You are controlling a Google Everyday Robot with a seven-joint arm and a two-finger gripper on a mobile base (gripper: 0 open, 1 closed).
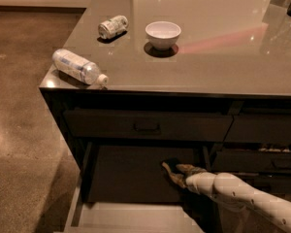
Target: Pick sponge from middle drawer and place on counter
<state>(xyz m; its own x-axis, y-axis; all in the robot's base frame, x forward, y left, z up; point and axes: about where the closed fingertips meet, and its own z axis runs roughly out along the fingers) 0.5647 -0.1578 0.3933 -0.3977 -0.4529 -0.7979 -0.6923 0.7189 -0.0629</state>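
Gripper (174, 172): reaching low into the middle drawer (131, 216), at the right rear of its dark floor; fingers (169, 175) standing apart.
Sponge (172, 162): lying flat on the drawer floor, just at the fingertips; contact cannot be told.
Step in hand: closing in for the grasp.
Technique: straddling the sponge across its narrow sides, pressing down lightly, then clamping before lifting.
Caution: lifting clear of the drawer above before swinging to the counter (208, 57).
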